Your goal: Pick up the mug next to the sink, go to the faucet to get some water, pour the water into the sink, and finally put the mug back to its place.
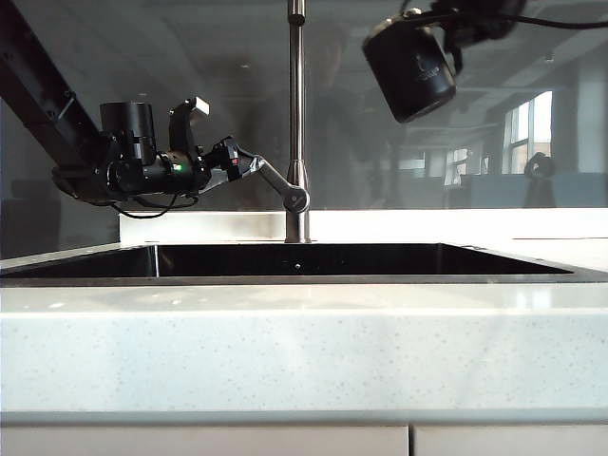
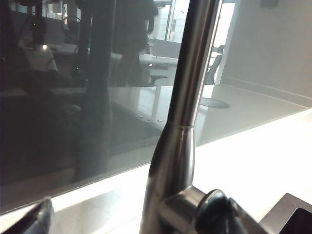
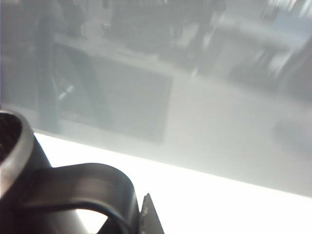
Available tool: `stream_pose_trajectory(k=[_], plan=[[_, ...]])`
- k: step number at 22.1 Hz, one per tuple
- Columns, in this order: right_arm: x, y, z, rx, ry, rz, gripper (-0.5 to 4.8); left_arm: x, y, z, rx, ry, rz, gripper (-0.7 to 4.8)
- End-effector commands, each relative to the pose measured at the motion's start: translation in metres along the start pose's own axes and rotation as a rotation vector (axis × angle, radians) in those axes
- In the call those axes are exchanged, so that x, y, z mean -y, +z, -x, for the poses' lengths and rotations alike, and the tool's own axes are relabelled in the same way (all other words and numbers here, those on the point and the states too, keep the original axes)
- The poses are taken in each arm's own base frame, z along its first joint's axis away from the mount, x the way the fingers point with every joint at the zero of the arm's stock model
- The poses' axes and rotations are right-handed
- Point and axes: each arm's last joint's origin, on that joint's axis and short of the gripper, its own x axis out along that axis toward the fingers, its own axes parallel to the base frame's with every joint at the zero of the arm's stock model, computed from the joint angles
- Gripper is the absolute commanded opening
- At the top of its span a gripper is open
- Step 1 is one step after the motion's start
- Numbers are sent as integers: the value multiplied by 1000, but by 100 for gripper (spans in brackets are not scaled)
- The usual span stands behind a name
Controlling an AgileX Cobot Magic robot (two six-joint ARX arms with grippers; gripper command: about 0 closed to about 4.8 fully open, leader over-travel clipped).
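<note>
The black mug [image 1: 410, 68] hangs tilted high above the sink [image 1: 380, 260], to the right of the steel faucet [image 1: 297, 114]. My right gripper [image 1: 472, 13] holds it from the side. In the right wrist view the mug handle [image 3: 87, 184] fills the near corner, with the right gripper [image 3: 132, 215] shut on it and one fingertip [image 3: 148, 217] showing. My left gripper [image 1: 237, 157] sits at the outer end of the faucet's lever handle [image 1: 277, 182], open. In the left wrist view the left gripper [image 2: 134, 220] is up at the faucet's lever. I see no water running.
A dark glass panel [image 1: 142, 57] behind the faucet reflects an office. The white speckled counter [image 1: 304, 351] runs across the front, with a raised white ledge [image 1: 456, 223] behind the sink. The left arm [image 1: 38, 85] slants in from the upper left.
</note>
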Motion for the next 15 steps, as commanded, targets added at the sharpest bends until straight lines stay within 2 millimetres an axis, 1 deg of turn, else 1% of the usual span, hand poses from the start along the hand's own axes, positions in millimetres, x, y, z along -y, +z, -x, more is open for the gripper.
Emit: stream_pose_trajectory(k=[1,2,4,5,6,7,8,9,13,15], plan=[[30,-26,0,7,29,-220,-1,0,3,0,10,3,-7,458],[40,-43,-1,-2,31,-275,-1,0,3,0,10,3,-7,458],[55,-68,0,-9,33,-382,-1,0,3,0,10,3,-7,458],[66,-88,3,-3,32,-467,-1,0,3,0,10,3,-7,458],[73,-101,5,4,22,-508,-1,0,3,0,10,3,-7,458],[82,-120,11,20,-15,-538,-1,0,3,0,9,3,-7,458],[87,-131,14,23,-34,-540,-2,0,3,0,9,3,-7,458],[93,-146,20,23,-62,-543,-1,0,3,0,9,3,-7,458],[100,-176,34,9,-110,-527,-1,0,3,0,9,3,-7,458],[100,-185,38,-1,-118,-474,-1,0,3,0,10,3,-7,458]])
